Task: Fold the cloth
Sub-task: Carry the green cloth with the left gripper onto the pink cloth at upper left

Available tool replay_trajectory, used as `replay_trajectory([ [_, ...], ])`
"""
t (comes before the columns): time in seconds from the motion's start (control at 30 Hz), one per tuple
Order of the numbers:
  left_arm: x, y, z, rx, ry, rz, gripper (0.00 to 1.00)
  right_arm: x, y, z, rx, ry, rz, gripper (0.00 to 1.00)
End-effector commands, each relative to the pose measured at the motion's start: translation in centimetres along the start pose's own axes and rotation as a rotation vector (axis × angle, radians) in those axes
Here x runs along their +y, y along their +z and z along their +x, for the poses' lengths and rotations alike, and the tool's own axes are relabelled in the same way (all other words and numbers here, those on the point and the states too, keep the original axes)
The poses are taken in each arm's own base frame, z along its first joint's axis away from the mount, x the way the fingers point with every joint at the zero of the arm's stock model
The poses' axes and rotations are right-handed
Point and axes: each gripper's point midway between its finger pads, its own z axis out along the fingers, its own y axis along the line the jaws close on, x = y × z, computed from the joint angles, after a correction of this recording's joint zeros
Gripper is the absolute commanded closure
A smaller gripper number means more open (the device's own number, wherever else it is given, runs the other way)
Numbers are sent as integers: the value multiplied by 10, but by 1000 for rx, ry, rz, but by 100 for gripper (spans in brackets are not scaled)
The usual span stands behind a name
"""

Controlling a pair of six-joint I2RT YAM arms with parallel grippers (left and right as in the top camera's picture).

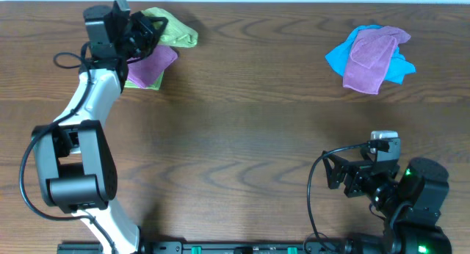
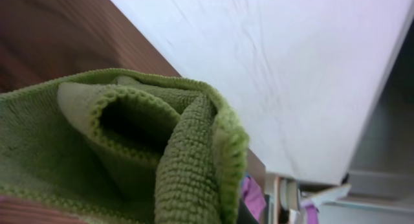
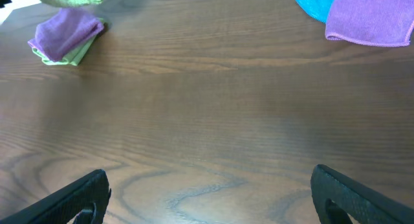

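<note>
A dark wooden table (image 1: 242, 114) seen from above, with a robot arm at each of its near corners. The left arm (image 1: 88, 100) rises from its base at the table's near left corner and reaches, almost fully stretched, to the table's far left corner, with its wrist turned toward the middle of the table. The left jaws are together, clamped on the cloth (image 1: 176, 30), a lime-green towel that hangs bunched from them near the table's far edge. The left wrist camera is filled by the towel's thick rolled folds and stitched hem, so the jaws themselves are hidden in that view; the table's far edge and a white wall (image 2: 291, 68) show behind. Just nearer than the towel, on the table's left side, lies a purple cloth (image 1: 156, 62) on top of a pale green layer (image 1: 143, 79). The right arm (image 1: 411, 195) sits folded low at the table's near right corner. The right jaws stand wide apart and hold nothing, their dark fingers (image 3: 71, 198) pointing across the bare wood toward the table's far side. At the table's far right, a second purple cloth (image 1: 374, 56) lies draped over a crumpled blue cloth (image 1: 336, 57).
</note>
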Motion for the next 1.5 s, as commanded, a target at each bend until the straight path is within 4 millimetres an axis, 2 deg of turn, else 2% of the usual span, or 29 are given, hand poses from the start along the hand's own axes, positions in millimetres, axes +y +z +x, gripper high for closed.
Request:
replay_trajectory([
  [0.0, -11, -12, -26, -88, 58, -5, 94, 0, 0, 1, -1, 15, -4, 1],
  [0.37, 0, -31, -64, -202, 127, -51, 94, 0, 0, 1, -1, 15, -4, 1],
  [0.57, 6, -33, -71, -222, 145, -71, 94, 0, 0, 1, -1, 15, -4, 1],
  [0.77, 25, -30, -65, -194, 156, -134, 95, 0, 0, 1, -1, 15, -4, 1],
  [0.97, 60, -23, -51, -136, 111, -220, 95, 0, 0, 1, -1, 15, -4, 1],
  [1.47, 98, -32, -29, -56, 81, -379, 93, 0, 0, 1, -1, 15, -4, 1],
])
